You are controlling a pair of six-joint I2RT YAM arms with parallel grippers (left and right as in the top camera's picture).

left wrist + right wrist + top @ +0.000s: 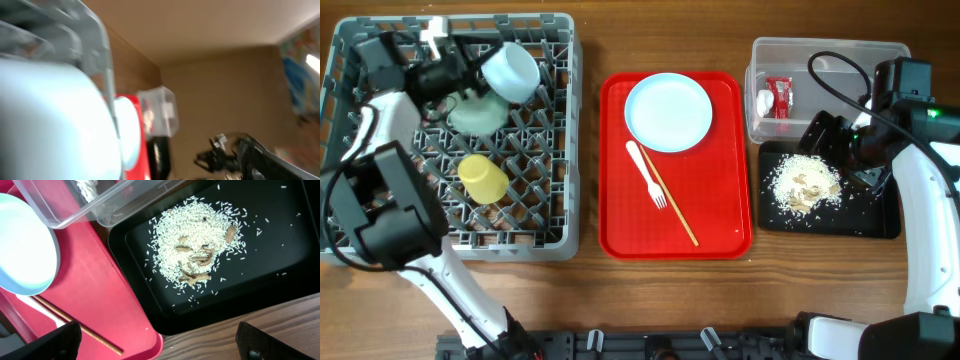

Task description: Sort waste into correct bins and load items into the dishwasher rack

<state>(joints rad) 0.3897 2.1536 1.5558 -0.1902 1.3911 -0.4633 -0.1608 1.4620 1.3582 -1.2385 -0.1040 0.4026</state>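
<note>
The left tool (468,72) is open beside the light blue bowl (512,70), tipped sideways at about 1 o'clock in the dishwasher rack (563,150), while the right tool (160,344), spread wide, hangs over the food scraps (192,245) in the black tray (280,240).

- One plate (668,112)
- Two bowls: light blue bowl (510,70), pale green bowl (477,115)
- One yellow cup (482,178)
- One fork (647,174)
- One rack (450,243)
- One clear tub (830,50), one black tray (880,215)

Red serving tray (720,210), pale blue plate (668,112), yellow cup (482,177), grey rack (520,243).
</note>
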